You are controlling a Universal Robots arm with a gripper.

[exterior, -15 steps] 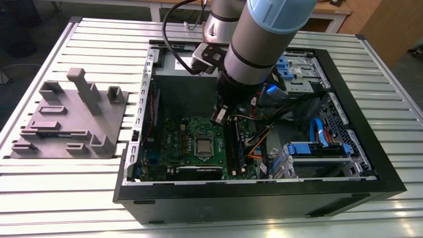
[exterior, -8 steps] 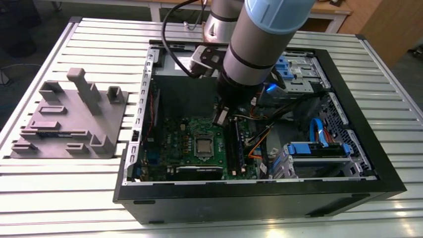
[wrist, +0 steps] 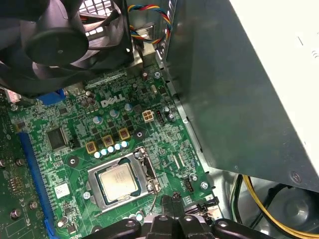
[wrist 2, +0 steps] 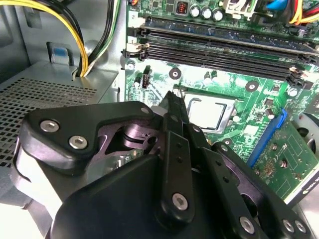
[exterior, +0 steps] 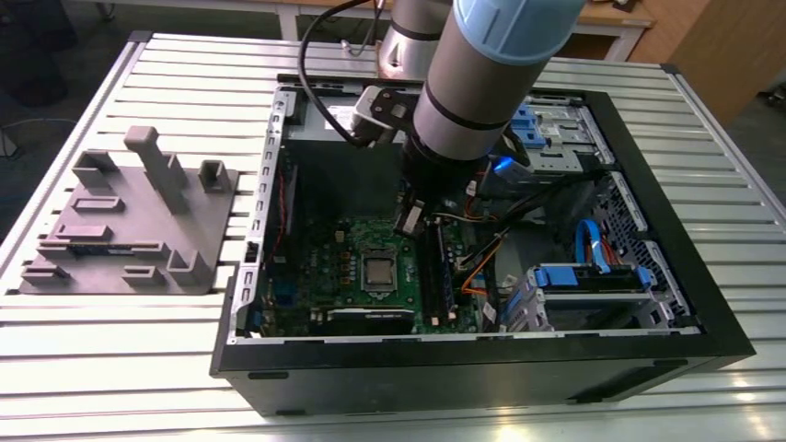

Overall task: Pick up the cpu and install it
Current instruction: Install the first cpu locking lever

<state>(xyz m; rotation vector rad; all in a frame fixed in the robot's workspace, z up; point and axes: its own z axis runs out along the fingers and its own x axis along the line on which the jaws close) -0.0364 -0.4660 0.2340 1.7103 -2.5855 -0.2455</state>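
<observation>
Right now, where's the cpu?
The cpu sits in its socket on the green motherboard inside the open case; in the exterior view it lies just below and left of the gripper, left of the RAM slots.

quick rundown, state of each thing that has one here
small square silvery-topped cpu: lying flat in the motherboard socket, nothing gripping it
hand: fingers shut together, empty, beside the socket
black computer case: lying on its side, panel off, inside exposed
long black memory slots: partly filled
grey moulded fixture tray: on the table, holding a memory module

The cpu [wrist: 118, 180] lies in its socket on the motherboard [exterior: 356, 241] — inside the computer case [exterior: 491, 368].
</observation>
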